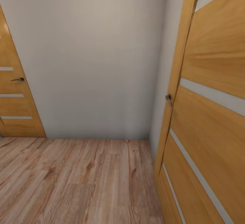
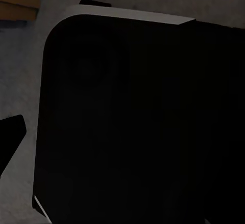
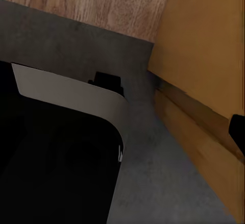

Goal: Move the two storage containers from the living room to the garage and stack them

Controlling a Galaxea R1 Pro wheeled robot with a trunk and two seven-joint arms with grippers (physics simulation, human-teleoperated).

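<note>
We cannot place either storage container relative to a gripper from here, and whether the grippers are released or clenched we cannot tell. We judge the carrying unfinished: we face a pale wall above light wood-plank floor, a tan door at right, another door at the left edge. The wrist views show the dark robot base.
</note>
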